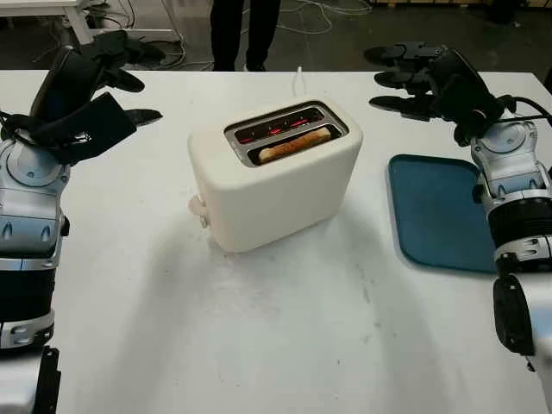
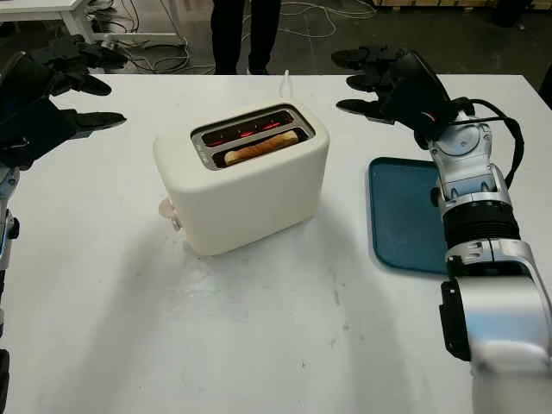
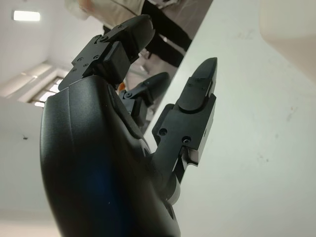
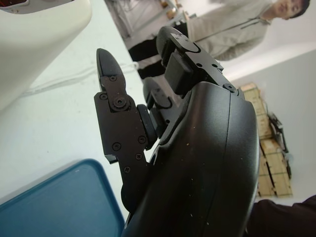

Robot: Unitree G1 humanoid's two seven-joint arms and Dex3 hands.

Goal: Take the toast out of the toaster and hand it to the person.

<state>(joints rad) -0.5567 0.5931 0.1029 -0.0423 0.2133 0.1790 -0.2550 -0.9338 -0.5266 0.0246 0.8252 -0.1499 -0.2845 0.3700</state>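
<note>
On the white tabletop (image 1: 285, 345), near its middle, stands a cream plastic toaster (image 1: 274, 177) with a browned slice of toast (image 1: 293, 143) in its nearer slot (the far slot glows red). Towards the right edge lies a flat teal tray (image 1: 435, 211). Both hands hover open, holding nothing: left hand (image 1: 90, 90) near the far left corner, right hand (image 1: 427, 82) beyond the tray. Past the far edge a person's dark trouser legs (image 1: 244, 30) stand on cable-strewn floor; the right wrist view adds a pale jacket (image 4: 232, 29).

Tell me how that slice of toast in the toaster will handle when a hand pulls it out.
The toast looks thin and browned, so probably light and stiff, yet brittle if squeezed. Its top edge sits down inside the slot of the toaster, so there is little to grip. The other slot glows red, so it is likely hot.
</note>
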